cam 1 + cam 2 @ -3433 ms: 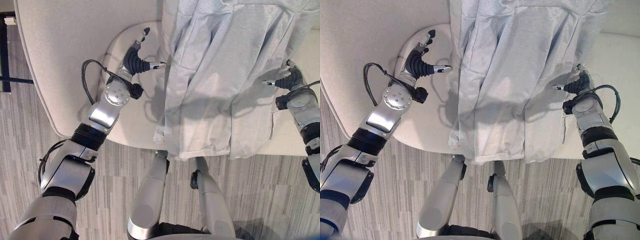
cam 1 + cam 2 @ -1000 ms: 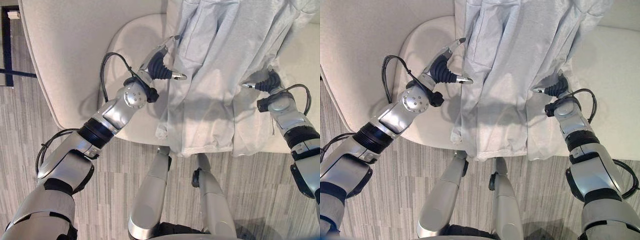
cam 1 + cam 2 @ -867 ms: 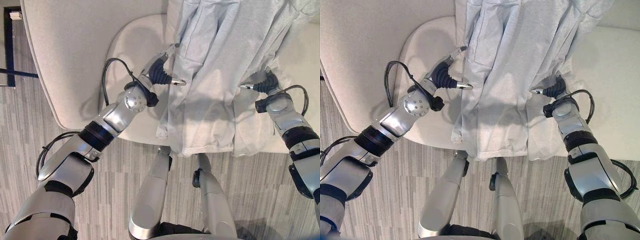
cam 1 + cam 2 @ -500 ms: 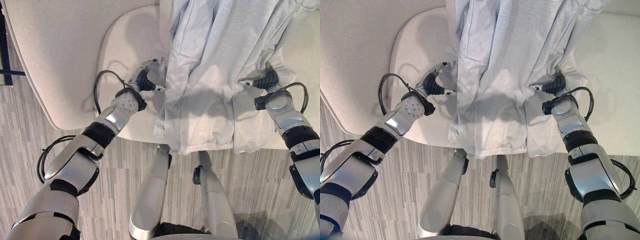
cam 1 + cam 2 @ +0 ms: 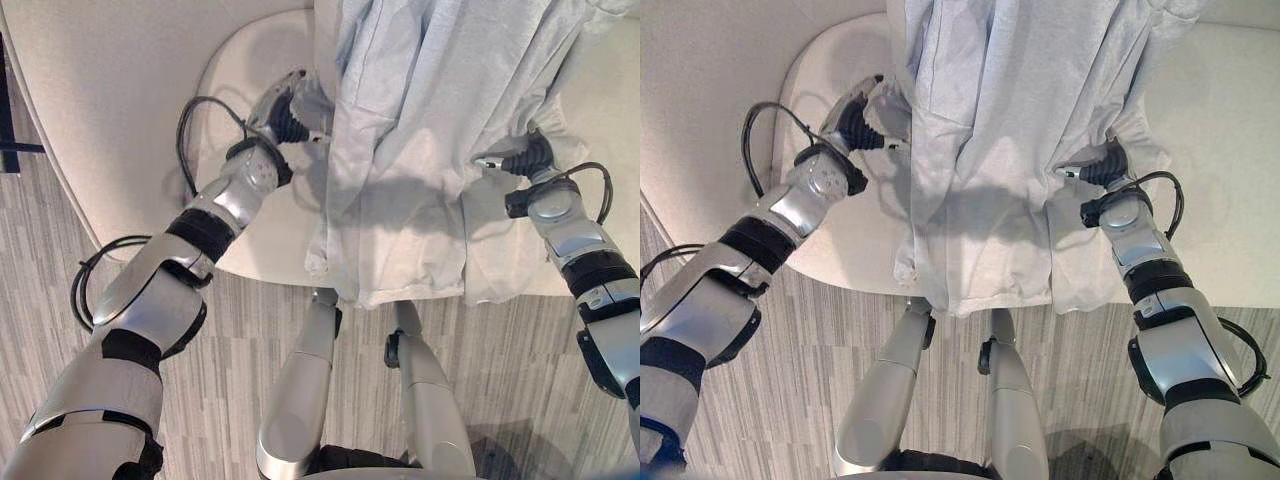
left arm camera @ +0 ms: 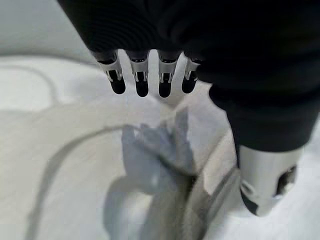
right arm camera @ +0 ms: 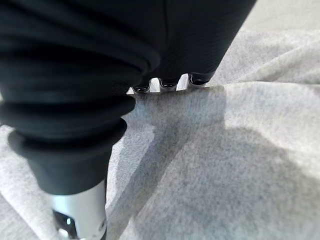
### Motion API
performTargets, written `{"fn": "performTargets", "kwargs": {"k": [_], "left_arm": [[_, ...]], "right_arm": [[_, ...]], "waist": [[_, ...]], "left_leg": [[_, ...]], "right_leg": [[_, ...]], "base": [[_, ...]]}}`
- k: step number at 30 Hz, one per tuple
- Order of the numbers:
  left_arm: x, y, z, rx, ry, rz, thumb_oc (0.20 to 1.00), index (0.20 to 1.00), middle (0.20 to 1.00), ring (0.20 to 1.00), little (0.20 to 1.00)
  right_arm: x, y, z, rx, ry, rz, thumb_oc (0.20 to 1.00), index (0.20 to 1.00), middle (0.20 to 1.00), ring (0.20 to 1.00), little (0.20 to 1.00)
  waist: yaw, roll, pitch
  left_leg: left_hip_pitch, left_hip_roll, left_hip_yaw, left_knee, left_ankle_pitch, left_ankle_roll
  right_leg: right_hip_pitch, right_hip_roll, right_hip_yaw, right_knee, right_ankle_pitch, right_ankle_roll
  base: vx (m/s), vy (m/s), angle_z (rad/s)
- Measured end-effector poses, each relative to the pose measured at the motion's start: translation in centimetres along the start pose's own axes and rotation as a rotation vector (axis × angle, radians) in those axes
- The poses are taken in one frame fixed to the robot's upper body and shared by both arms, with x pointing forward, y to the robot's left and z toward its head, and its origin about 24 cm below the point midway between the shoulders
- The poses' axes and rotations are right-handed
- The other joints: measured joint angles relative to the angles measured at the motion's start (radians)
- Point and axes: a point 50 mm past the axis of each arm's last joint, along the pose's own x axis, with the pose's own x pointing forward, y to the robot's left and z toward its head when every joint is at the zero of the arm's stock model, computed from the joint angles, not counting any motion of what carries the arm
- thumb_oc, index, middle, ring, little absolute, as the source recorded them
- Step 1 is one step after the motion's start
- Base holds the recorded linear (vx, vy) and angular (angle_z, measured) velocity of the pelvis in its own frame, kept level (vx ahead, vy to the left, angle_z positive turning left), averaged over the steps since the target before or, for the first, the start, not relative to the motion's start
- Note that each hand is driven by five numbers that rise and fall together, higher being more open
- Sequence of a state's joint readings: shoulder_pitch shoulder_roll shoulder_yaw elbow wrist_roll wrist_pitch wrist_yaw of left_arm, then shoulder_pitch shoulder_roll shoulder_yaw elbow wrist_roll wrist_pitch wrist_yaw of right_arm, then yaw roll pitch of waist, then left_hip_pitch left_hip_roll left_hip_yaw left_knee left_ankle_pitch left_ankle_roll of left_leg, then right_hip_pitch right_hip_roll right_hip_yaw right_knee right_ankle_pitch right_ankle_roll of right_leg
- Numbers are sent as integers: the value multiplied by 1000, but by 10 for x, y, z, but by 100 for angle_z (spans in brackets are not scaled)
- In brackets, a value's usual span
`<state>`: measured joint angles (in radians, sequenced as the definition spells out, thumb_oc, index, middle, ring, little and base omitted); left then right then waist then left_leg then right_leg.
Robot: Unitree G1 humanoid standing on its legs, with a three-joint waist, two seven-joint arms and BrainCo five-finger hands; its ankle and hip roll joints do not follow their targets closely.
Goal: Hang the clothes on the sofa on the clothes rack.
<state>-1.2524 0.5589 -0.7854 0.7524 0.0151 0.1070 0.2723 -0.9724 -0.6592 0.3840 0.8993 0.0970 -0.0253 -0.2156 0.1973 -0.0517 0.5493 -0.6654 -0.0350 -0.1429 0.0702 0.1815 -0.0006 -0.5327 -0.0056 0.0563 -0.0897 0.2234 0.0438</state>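
My left hand [image 5: 287, 118] has come down beside the left edge of the light grey garment [image 5: 440, 120], and my right hand [image 5: 1102, 165] has closed in on the garment's right side, so I now bracket it from both flanks. I take this as the reach ending and the grasp about to begin; nothing is lifted yet. In my left wrist view the fingers [image 6: 139, 82] hang straight and apart above a bunched fold of the cloth, holding nothing. My right fingers are tucked against the fabric, and they have not pinched it. The garment lies draped down the cream sofa [image 5: 120, 90], over seat and front edge, creased in long folds, hem hanging toward the floor.
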Motion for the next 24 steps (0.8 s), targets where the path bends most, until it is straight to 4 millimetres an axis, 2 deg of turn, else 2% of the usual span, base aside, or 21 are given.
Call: {"fn": "performTargets", "kwargs": {"k": [1,4,10,14,18,24], "left_arm": [[3,4,8,-3,-31,11,1000,1000,1000,1000,1000],[4,5,11,-4,-43,13,1000,1000,1000,1000,1000],[0,-4,19,3,-84,-18,1000,1000,1000,1000,1000],[-13,-12,38,-26,-189,-54,1000,1000,1000,1000,1000],[-25,-24,36,-49,-210,-112,1000,1000,1000,1000,1000],[-26,-23,35,-58,-208,-111,1000,1000,1000,1000,1000]], "right_arm": [[0,3,1,4,-2,5,1000,1000,1000,1000,1000],[0,3,1,5,1,8,1000,1000,1000,1000,1000],[0,8,0,11,13,17,1000,1000,1000,1000,1000],[0,8,-6,6,43,18,1000,1000,1000,1000,1000],[-1,8,-13,1,71,19,1000,1000,1000,1000,1000],[-2,9,-15,0,80,25,1000,1000,1000,1000,1000]], "waist": [[-2,0,0],[-2,0,0],[1,0,0],[12,0,0],[21,1,-1],[30,2,0]], "left_leg": [[2,0,0,0,0,0],[5,1,1,1,1,-1],[26,0,1,2,2,-1],[31,0,2,1,1,-1],[39,1,3,0,1,-1],[38,2,1,-1,-1,-5]], "right_leg": [[2,0,0,0,0,0],[6,1,0,0,0,0],[25,0,0,0,0,0],[30,0,1,0,1,-1],[37,0,2,0,1,-1],[37,1,0,0,1,-1]], "base": [[0,0,0],[0,0,0],[0,0,0],[0,0,0],[-5,-18,0],[-2,-5,0]]}}
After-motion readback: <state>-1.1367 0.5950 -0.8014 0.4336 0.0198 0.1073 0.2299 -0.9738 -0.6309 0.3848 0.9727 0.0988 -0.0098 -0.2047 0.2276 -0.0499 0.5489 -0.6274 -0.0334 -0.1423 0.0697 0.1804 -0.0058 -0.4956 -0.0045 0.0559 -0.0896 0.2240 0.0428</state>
